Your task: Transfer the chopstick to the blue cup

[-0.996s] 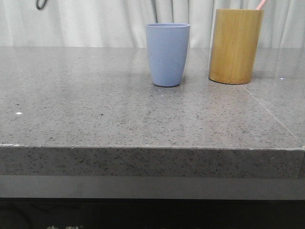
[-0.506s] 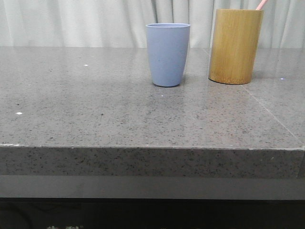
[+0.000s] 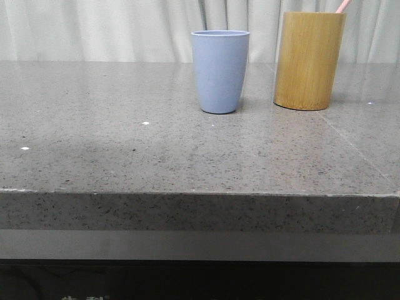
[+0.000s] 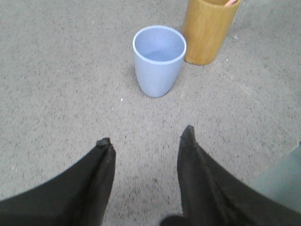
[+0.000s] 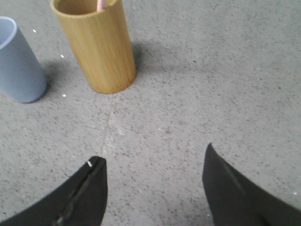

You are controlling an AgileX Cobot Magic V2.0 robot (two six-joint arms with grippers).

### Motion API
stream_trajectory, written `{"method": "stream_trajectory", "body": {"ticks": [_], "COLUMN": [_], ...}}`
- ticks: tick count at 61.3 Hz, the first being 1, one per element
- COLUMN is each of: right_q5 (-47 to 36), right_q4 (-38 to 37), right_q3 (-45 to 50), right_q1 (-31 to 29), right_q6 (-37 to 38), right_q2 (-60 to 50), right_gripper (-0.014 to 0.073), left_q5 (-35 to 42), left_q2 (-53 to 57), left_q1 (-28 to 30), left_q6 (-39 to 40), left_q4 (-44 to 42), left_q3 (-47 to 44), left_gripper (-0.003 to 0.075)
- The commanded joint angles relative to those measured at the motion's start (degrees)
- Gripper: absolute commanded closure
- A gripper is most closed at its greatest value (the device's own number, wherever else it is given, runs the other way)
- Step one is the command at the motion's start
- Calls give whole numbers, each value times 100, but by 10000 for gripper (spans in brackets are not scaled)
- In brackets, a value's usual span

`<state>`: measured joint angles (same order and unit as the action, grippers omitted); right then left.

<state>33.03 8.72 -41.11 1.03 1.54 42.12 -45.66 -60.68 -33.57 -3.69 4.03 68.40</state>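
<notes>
The blue cup (image 3: 219, 72) stands upright at the back middle of the grey stone table; it looks empty in the left wrist view (image 4: 159, 61). To its right stands a taller bamboo cylinder (image 3: 309, 60). A pink chopstick tip (image 3: 342, 6) pokes above its rim; it also shows in the right wrist view (image 5: 100, 4) and the left wrist view (image 4: 230, 2). My left gripper (image 4: 146, 136) is open and empty above the table, short of the blue cup. My right gripper (image 5: 153, 155) is open and empty, short of the bamboo cylinder (image 5: 96, 44). Neither gripper shows in the front view.
The grey speckled table (image 3: 125, 144) has its front edge near me. A seam line (image 3: 356, 147) runs across its right part. A pale curtain (image 3: 94, 28) hangs behind the table.
The cup, the cylinder and the chopstick tip have not moved. A dark thing at the top left of the front view has gone out of sight. Small bright specks on the table have shifted.
</notes>
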Motion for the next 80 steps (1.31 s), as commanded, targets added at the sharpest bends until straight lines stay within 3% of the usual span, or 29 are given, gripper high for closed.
{"method": "stream_trajectory", "body": {"ticks": [1, 34, 47, 62, 80], "right_q5": [-495, 1101, 1706, 1909, 1927], "right_q4": [213, 192, 1078, 1394, 1815], "right_q3": [-320, -3579, -4739, -5394, -5412], "right_q1": [-32, -63, -376, -376, -364], "right_q6": [-22, -22, -154, -411, -841], "right_q2": [9, 2006, 3194, 4228, 4717], "right_gripper": [127, 127, 127, 127, 127], "left_q5": [744, 927, 825, 825, 825], "left_q2": [515, 681, 552, 544, 544], "left_q1": [-18, -18, -18, -18, -18], "left_q6": [69, 69, 69, 69, 69], "left_q4": [68, 68, 68, 68, 68], "left_q3": [-259, -492, -492, -492, -492], "left_gripper": [408, 408, 408, 408, 408]}}
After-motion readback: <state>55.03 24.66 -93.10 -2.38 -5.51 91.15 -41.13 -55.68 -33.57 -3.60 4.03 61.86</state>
